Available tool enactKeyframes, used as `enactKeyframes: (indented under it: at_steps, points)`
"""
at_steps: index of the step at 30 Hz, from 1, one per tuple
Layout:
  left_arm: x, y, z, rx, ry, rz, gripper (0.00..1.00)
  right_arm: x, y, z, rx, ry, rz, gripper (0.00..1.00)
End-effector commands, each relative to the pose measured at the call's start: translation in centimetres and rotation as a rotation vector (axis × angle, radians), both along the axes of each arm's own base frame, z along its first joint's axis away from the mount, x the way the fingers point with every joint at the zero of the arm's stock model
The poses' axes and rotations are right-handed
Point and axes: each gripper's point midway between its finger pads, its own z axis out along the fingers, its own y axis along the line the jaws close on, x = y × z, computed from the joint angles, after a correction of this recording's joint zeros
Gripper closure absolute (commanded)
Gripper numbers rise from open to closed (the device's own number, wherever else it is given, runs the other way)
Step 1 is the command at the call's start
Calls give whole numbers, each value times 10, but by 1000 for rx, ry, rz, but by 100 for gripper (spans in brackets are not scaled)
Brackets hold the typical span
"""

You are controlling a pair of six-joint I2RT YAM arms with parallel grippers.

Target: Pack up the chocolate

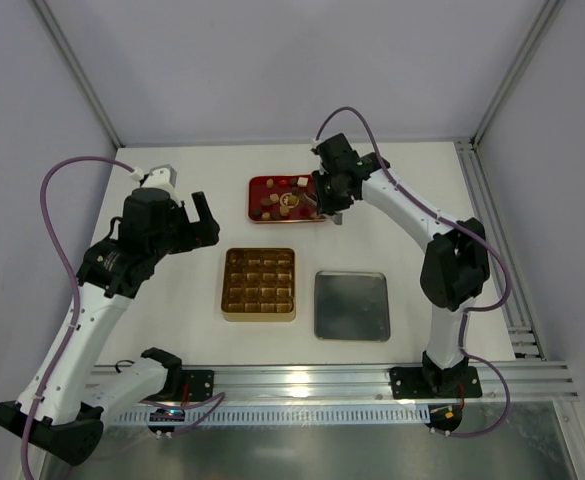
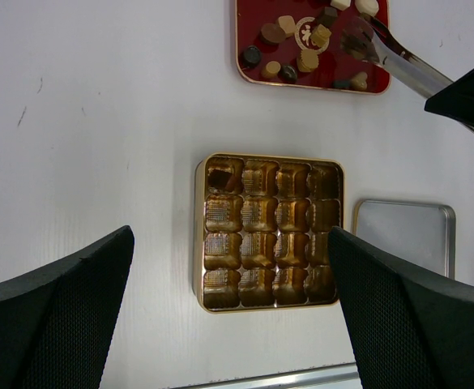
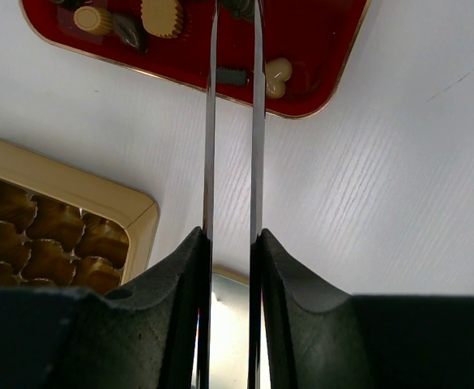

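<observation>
Left wrist view looks down between the wide-apart black fingers of the left gripper (image 2: 230, 233) at one square, shiny gold box (image 2: 269, 156) with sixteen crinkly cups, four by four. One flat grey metal tray (image 2: 403, 235) lies just beside it. Farther back, the right gripper (image 3: 232, 235) squeezes one pair of long thin metal tongs (image 3: 211, 121); their tips reach into one smooth red tray (image 2: 249, 24), where about a dozen little round, square and heart-shaped chocolate pieces (image 2: 307, 61) lie.
</observation>
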Motion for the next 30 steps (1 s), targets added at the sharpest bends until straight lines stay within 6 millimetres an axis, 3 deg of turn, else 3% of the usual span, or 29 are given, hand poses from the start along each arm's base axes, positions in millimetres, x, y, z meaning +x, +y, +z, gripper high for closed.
enactKeyframes:
  at_steps: [1, 10, 17, 26, 30]
  points:
    - [6, -4, 6, -23, -32, -5, 0, -3, 7, 52, 100, -93, 22, 67]
    - [8, -8, 4, -32, -26, -13, 0, -21, 13, 65, 158, -89, 51, 67]
    - [10, -9, 2, -32, -26, -13, 0, -60, 33, 82, 182, -105, 119, 67]
    - [12, -10, 2, -36, -24, -12, 0, -124, 61, 105, 230, -122, 222, 67]
    - [12, -10, 2, -44, -24, -3, 0, -148, 72, 93, 223, -88, 263, 67]
